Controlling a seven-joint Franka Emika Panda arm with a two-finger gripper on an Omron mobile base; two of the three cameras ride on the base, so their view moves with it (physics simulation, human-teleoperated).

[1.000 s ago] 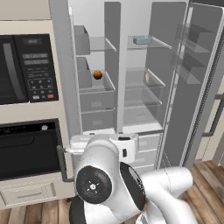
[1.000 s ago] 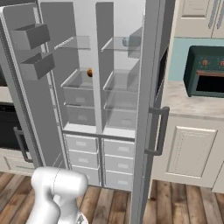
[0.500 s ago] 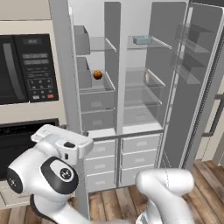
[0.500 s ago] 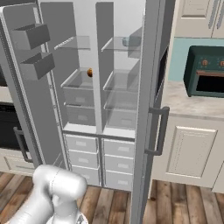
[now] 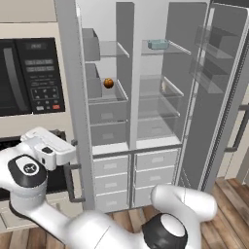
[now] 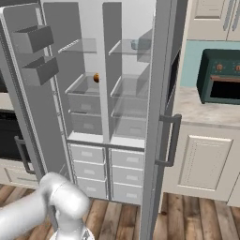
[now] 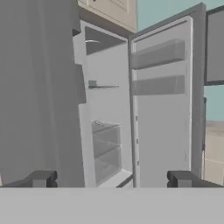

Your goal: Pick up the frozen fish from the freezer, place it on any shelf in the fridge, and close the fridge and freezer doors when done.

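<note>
The frozen fish is lying flat on a glass shelf — likely stiff, slick, best pinched across its narrow sides — while the gripper is hanging wide open, empty.

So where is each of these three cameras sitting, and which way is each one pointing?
Left base view: behind the arm's left, facing the open grey unit; white arm sweeps across the bottom.
Right base view: behind its right, same unit; white arm at lower left.
Hand view: on the hand, looking past the open gripper into the unit.
Shared: both base views show the frozen fish on an upper shelf and an orange ball.
</note>
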